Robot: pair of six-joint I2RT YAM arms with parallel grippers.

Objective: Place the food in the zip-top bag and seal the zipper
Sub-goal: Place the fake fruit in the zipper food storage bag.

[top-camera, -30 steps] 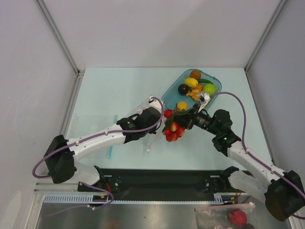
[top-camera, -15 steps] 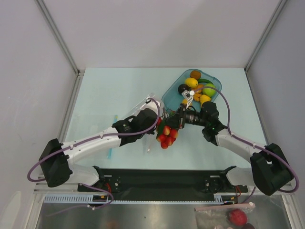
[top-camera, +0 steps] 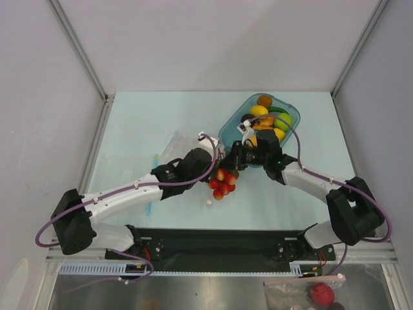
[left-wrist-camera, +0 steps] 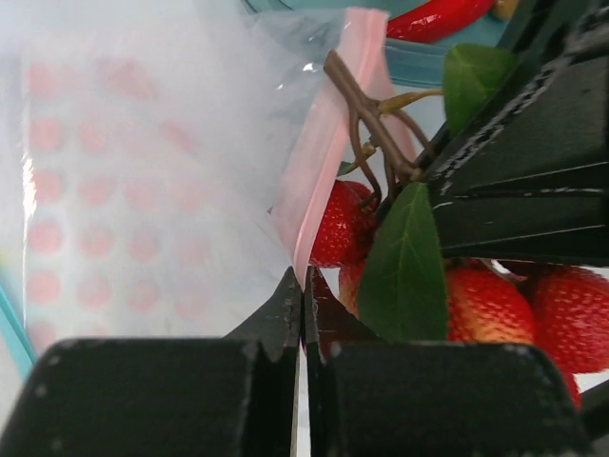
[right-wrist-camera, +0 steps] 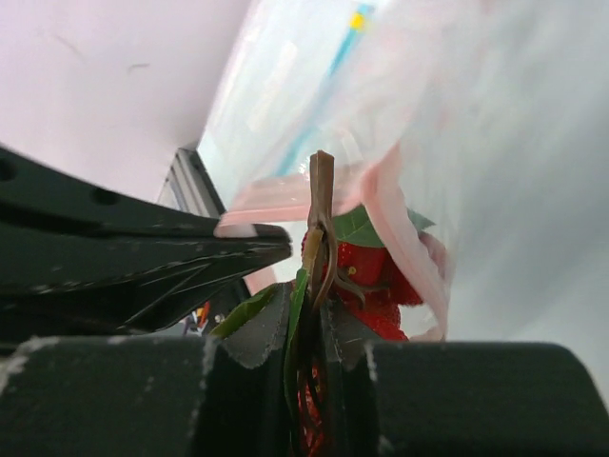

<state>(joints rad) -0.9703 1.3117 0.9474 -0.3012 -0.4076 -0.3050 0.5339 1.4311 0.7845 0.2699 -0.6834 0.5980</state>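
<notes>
Right gripper (right-wrist-camera: 306, 319) pinches the red cluster's (top-camera: 221, 184) stem at the bag (left-wrist-camera: 143, 171) mouth; left gripper (left-wrist-camera: 303, 295) clamps its zipper (left-wrist-camera: 328, 143). Nothing looks bagged yet; food (top-camera: 260, 111) in the tray (top-camera: 227, 124) and sealing remain.

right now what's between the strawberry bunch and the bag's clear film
The pink zipper strip, pinched in the left gripper, separates the strawberry bunch from it; left wrist view shows this.

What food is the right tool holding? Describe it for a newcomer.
Find the teal plastic tray on the far-right part of the pale table. Just off its near-left corner hangs a cluster of small red toy strawberries on a brown stem. Unlike the tray's loose single pieces, it is a bunch, held by the right tool.
</notes>
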